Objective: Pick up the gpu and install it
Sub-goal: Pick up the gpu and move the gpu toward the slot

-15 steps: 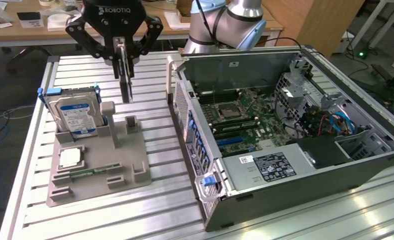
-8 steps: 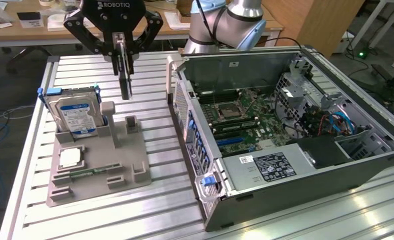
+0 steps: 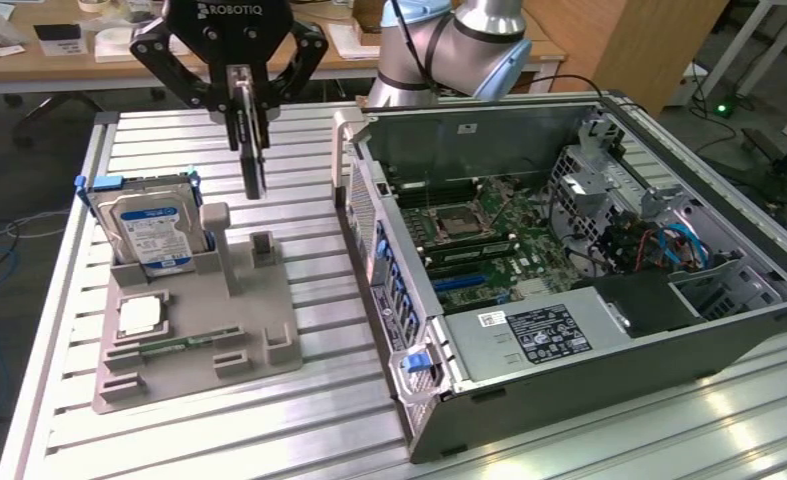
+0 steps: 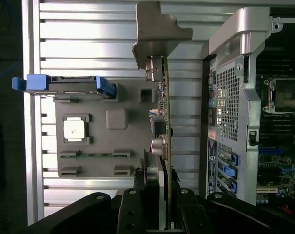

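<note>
One card is off the table here: the gpu [image 3: 252, 160] hangs on edge from the gripper [image 3: 242, 102], whose fingers are clenched on its upper edge. It sits clear above the grey holder [image 3: 266, 330], between the hard drive [image 3: 153, 225] and the open computer case [image 3: 540, 340], touching neither. Held upright like this, its thin board points down, which I judge suits sliding it edge-first into a slot. In the wrist view the silver end bracket [image 4: 159, 29] sticks out past the board at the far end from the fingers.

The holder lies flat on the slatted table [image 3: 313, 430] and keeps each part in its own seat, so that each can be gripped cleanly. The hard drive stands on edge in a blue frame, the square chip [image 3: 141, 317] lies flat in a pocket, and the memory stick [image 3: 180, 343] lies between small clips. The case lies on its side with the panel off, so the motherboard [image 3: 487, 235] faces up and can be reached from above. Which slot suits the card is hard to tell from here.

Counted: one gpu, one hard drive, one chip, one memory stick, one holder, one case.
</note>
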`<state>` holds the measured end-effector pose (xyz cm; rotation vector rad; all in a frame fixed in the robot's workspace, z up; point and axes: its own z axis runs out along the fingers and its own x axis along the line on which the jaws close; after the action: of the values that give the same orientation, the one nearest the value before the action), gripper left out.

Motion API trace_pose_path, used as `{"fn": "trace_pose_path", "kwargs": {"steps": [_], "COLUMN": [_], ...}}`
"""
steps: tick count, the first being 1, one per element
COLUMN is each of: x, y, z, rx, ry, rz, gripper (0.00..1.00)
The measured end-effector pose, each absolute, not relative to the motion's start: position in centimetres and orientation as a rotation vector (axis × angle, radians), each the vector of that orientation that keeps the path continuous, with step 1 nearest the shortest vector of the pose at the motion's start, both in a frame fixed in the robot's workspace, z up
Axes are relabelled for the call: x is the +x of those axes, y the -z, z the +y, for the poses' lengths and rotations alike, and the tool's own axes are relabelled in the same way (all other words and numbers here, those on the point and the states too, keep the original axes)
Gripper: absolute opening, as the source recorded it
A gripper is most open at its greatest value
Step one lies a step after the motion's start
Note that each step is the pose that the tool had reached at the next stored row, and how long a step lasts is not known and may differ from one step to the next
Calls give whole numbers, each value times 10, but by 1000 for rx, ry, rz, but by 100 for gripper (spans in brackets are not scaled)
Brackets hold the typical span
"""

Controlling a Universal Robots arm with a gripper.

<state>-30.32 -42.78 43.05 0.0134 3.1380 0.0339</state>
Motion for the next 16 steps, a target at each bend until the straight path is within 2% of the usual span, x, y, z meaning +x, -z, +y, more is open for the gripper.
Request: {"fn": "trace_pose_path", "kwargs": {"steps": [16], "x": [-291], "y": [-431], "z": [-428], "rx": [14], "ry": [-34], "rz": [3138], "gripper": [28]}}
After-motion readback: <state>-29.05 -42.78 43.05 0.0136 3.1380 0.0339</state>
